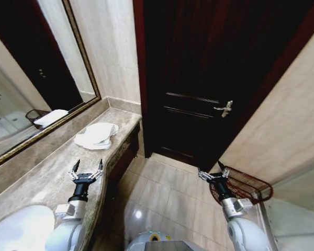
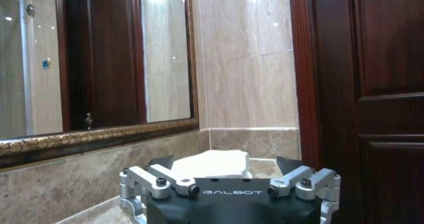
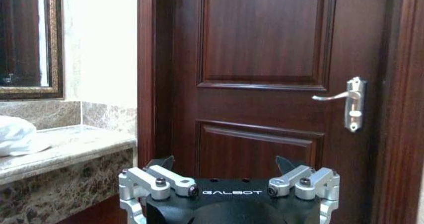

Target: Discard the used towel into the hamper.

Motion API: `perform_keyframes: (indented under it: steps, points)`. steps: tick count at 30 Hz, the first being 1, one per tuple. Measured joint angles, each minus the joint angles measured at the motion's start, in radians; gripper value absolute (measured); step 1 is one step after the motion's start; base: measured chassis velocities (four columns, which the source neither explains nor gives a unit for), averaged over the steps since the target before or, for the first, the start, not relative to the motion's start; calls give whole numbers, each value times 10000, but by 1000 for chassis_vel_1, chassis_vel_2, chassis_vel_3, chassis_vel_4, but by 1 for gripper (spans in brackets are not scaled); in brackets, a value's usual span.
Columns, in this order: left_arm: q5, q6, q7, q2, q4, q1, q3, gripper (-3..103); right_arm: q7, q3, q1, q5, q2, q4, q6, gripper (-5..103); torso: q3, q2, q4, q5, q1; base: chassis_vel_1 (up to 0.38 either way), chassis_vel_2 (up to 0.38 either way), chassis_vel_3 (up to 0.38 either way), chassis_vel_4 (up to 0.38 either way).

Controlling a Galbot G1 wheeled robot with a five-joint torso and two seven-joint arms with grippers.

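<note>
We are holding our left gripper released above the marble tabletop, short of the folded white towel lying near the mirror. We are holding our right gripper released over the floor, just beside the hamper by the wall.

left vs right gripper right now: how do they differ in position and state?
The left gripper hangs over the stone counter, short of the white towel; the right gripper hangs over the floor, beside the hamper. The left faces the towel and mirror; the right faces the dark door. Shared: both are open and hold nothing.
</note>
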Motion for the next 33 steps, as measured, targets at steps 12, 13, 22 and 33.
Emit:
perform_keyframes:
  steps: [12, 13, 22, 33]
  points:
    - [-12, -1, -60, -8, -43, -9, -8, 100, -1, -17, 23, -3, 9, -46, 16, 100, 0, 0, -2, 0, 0, -84, 78, 72, -78]
    - [-13, 23, -64, -7, -51, -11, -5, 100, -2, -17, 20, -4, 9, -54, 24, 100, 0, 0, -3, 0, 0, -70, 96, 69, -84]
    - [-39, 205, -91, 31, -170, -12, -11, 100, -23, -33, 36, -14, 12, -72, 41, 100, 0, 0, -3, 0, 0, -80, 90, 77, -83]
    - [-178, 397, -120, 87, -238, -31, -13, 100, -199, -46, 79, -91, 9, -92, 5, 100, 0, 0, -3, 1, 0, -88, 81, 85, -80]
